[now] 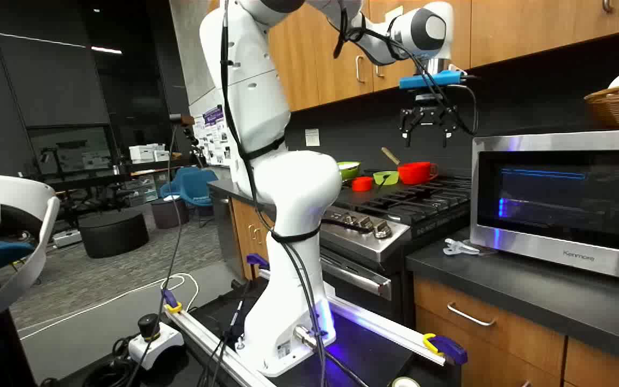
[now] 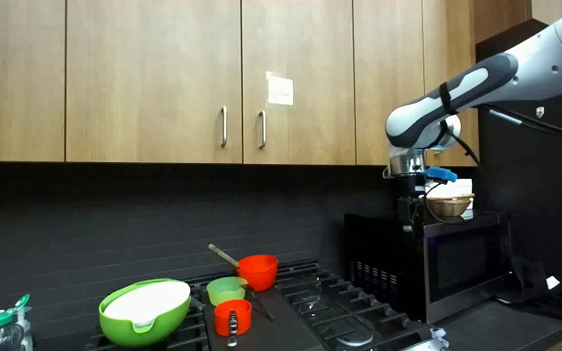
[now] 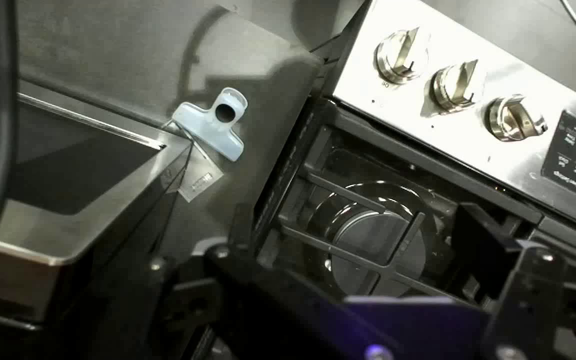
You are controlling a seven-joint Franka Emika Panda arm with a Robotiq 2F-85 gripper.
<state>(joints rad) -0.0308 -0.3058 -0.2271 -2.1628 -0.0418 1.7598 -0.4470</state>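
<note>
My gripper [image 1: 426, 141] hangs fingers down in the air above the stove's side next to the microwave [image 1: 562, 204]. In the wrist view its fingers [image 3: 483, 235] stand wide apart, with nothing between them; a burner [image 3: 378, 245] shows below through the gap. On the counter by the microwave's corner lies a pale plastic clip [image 3: 215, 122], with a small clear tag beside it. Farther along the stove are a red-orange pot [image 2: 257, 274], a light green bowl [image 2: 225, 291], a small red-orange cup [image 2: 232, 317] and a large green bowl [image 2: 147, 319] with something white in it.
A wooden handle [image 2: 223, 255] sticks out at the pot. A dark utensil [image 2: 260, 303] leans from the light green bowl. Cabinets [image 2: 295, 131] overhang the stove. A wicker basket [image 1: 618, 105] sits atop the microwave. Stove knobs [image 3: 455, 85] line the front. Soap bottles [image 2: 3, 334] stand beyond.
</note>
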